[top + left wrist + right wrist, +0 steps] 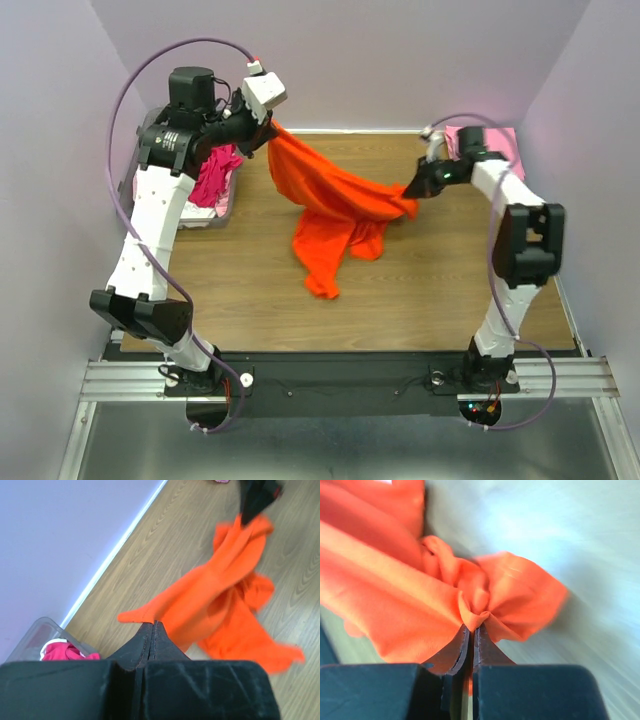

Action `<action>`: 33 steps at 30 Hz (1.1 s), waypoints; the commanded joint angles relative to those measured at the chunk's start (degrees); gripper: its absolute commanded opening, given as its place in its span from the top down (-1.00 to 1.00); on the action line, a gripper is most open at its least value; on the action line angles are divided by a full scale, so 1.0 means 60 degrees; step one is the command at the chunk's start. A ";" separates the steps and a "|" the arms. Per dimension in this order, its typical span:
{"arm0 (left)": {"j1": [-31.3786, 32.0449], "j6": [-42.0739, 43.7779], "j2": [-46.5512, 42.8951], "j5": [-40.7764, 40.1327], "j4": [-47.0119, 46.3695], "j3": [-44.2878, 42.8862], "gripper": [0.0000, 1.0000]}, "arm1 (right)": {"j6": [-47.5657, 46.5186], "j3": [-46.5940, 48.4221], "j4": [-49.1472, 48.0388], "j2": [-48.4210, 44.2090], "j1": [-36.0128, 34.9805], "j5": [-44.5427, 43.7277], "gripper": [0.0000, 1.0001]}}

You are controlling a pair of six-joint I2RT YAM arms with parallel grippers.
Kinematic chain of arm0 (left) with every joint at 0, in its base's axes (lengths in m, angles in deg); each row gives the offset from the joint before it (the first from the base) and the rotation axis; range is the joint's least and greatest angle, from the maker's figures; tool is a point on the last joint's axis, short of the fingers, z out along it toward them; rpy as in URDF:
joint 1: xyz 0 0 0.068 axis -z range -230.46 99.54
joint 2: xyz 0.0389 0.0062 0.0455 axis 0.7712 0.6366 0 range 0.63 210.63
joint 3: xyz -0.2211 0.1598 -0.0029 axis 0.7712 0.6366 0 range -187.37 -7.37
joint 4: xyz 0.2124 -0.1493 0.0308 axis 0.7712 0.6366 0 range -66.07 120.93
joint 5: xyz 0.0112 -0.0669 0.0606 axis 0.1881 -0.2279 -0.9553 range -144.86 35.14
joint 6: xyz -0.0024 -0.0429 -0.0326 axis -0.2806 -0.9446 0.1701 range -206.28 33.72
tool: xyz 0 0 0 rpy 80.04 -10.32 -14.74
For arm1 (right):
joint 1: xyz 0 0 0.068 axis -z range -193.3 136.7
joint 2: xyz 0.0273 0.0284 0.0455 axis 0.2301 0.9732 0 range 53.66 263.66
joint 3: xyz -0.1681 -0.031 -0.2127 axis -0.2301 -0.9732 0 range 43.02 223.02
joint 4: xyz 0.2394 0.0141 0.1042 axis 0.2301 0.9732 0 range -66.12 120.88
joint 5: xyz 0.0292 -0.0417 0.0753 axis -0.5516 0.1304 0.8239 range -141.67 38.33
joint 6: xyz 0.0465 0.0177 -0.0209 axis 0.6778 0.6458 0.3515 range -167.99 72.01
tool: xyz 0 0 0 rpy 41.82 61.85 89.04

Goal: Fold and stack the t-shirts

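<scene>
The bright orange t-shirt [335, 205] hangs stretched between my two grippers above the middle of the table, its lower part draped down onto the wood. My left gripper [268, 133] is shut on its far-left edge; in the left wrist view the cloth [210, 595] runs away from the shut gripper [153, 623]. My right gripper [412, 190] is shut on a bunched fold of the same shirt [420, 595], pinched at the tips [472, 626]. Magenta shirts [215, 175] lie in the bin at far left. A light pink shirt [497, 140] lies at the far right corner.
A clear plastic bin [215, 215] stands at the far left beside the left arm; it also shows in the left wrist view [35, 637]. Walls close in at the back and both sides. The wooden tabletop [400, 300] spreads in front of the shirt.
</scene>
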 commanded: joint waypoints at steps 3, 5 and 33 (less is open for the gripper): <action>-0.0212 0.0023 -0.0479 -0.0120 -0.1286 0.0924 1.00 | -0.0399 0.0365 0.1002 -0.2849 0.0365 -0.0736 0.99; -0.0503 0.0345 -0.0770 0.0040 -0.1330 0.1682 1.00 | -0.0894 -0.0249 0.1383 -0.3419 0.0235 -0.1072 0.99; -0.0901 0.3481 -0.2061 -0.1013 -0.0159 0.8089 1.00 | -0.2742 -0.2390 0.3348 -0.3701 -0.1216 -0.3125 0.03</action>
